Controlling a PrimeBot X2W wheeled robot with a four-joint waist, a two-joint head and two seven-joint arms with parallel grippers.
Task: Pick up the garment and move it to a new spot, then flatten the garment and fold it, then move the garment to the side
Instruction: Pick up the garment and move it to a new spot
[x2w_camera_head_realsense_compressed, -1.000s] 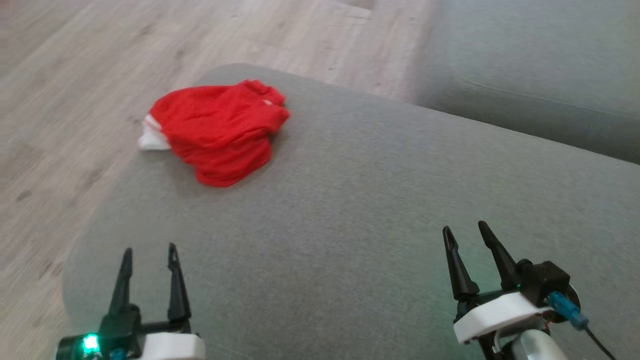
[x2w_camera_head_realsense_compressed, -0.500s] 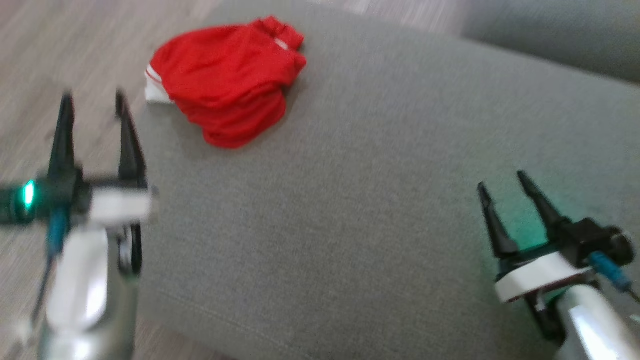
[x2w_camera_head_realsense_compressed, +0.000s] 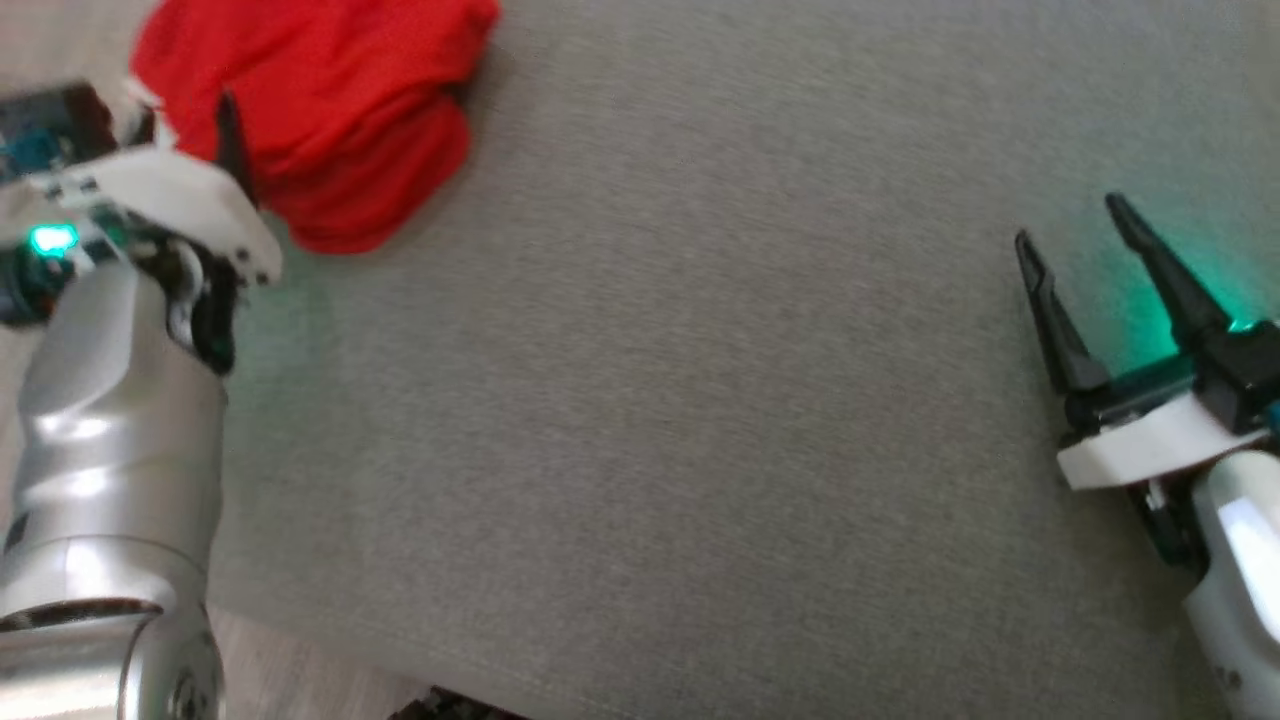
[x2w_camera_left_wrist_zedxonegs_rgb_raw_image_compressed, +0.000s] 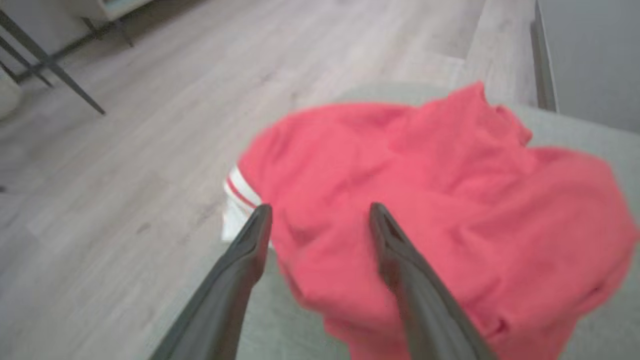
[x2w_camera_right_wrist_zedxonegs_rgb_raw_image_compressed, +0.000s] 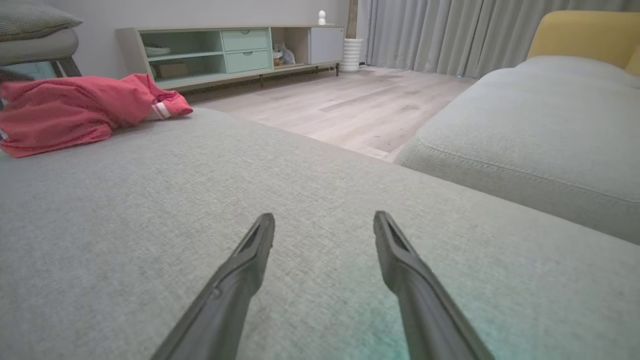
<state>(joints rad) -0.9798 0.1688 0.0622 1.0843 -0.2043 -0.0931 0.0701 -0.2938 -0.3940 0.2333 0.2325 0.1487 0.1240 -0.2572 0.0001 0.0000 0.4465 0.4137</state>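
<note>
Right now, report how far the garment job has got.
Nothing done: the red garment lies crumpled near the edge of the grey cushion, ungrasped. In hand: left jaws open at its near side; right jaws open over bare cushion. Left: lifting, moving, flattening, folding, setting aside.

Far left, the garment (x2w_camera_head_realsense_compressed: 330, 120) is red cloth of fine knit, matt and softly creased, with a white ribbed cuff (x2w_camera_left_wrist_zedxonegs_rgb_raw_image_compressed: 240, 192) striped red. The cushion (x2w_camera_head_realsense_compressed: 700, 400) beneath it is grey woven cloth, matt, with a slightly rough grain. The neighbouring cushion (x2w_camera_right_wrist_zedxonegs_rgb_raw_image_compressed: 525, 130), far right, is the same cloth with a stitched seam. The floor (x2w_camera_left_wrist_zedxonegs_rgb_raw_image_compressed: 125, 125) is pale wood-look planking, smooth, with a low sheen. The left forearm (x2w_camera_head_realsense_compressed: 110, 450) has a silvery, metal-looking shell, smooth and glossy. The left gripper (x2w_camera_left_wrist_zedxonegs_rgb_raw_image_compressed: 320, 207) and right gripper (x2w_camera_right_wrist_zedxonegs_rgb_raw_image_compressed: 324, 215) have dark matt plastic fingers. The curtains (x2w_camera_right_wrist_zedxonegs_rgb_raw_image_compressed: 440, 35) are grey pleated cloth.
</note>
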